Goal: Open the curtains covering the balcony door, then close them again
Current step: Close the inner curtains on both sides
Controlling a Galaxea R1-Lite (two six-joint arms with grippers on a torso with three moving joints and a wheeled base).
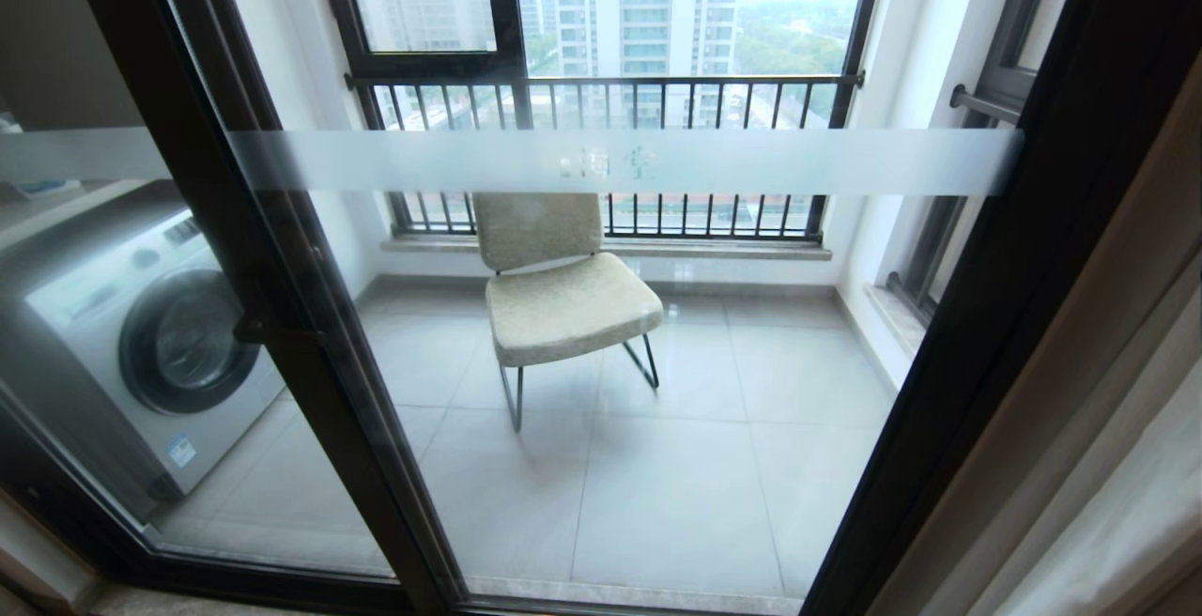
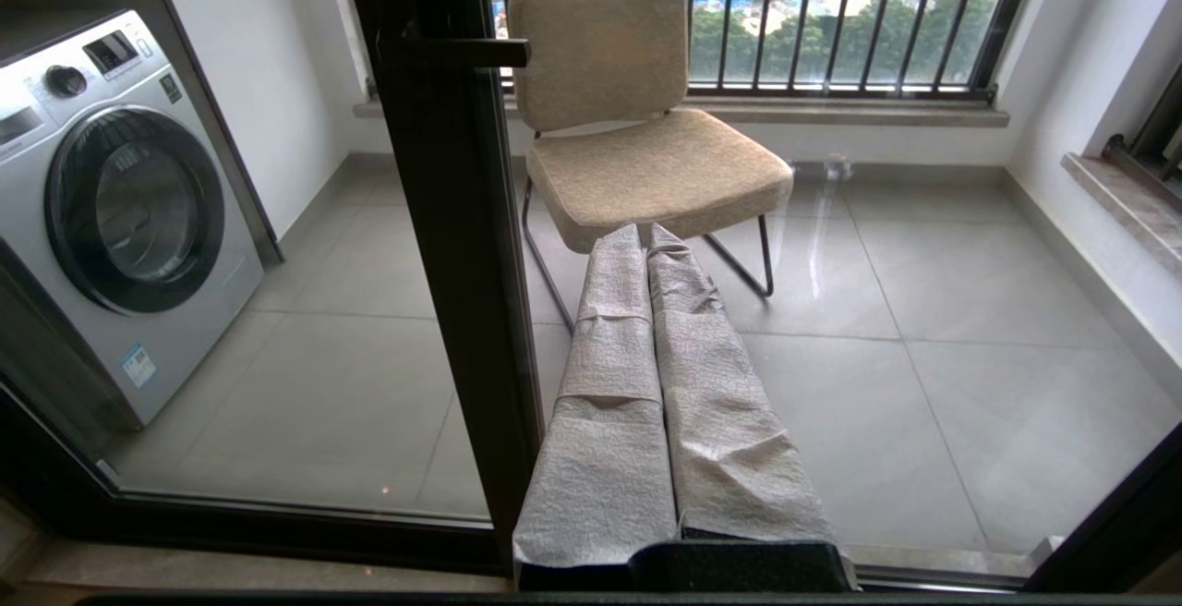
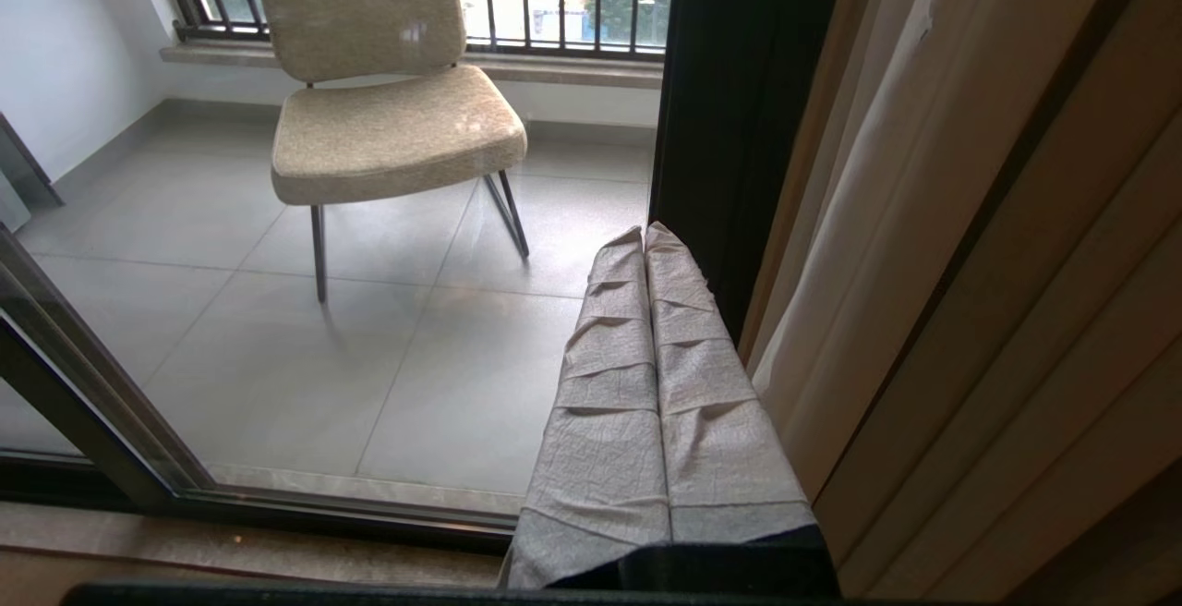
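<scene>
Tall glass balcony door [image 1: 601, 391] in dark brown-black metal frame, frosted band across it, filling the forward view, uncovered. Beige-grey and white pleated curtains [image 1: 1117, 466] gathered to the right of the door, beside its right frame. Behind the door glass: one silver front-loading washing machine [image 1: 141, 344] to the left, one beige cushioned chair [image 1: 563, 297] on thin metal legs at centre. Left end effector [image 2: 646, 241], fabric-wrapped fingers pressed together, held level just short of the door's middle post. Right end effector [image 3: 644, 241], likewise pressed together, empty, near the door's right frame, close beside the curtains.
</scene>
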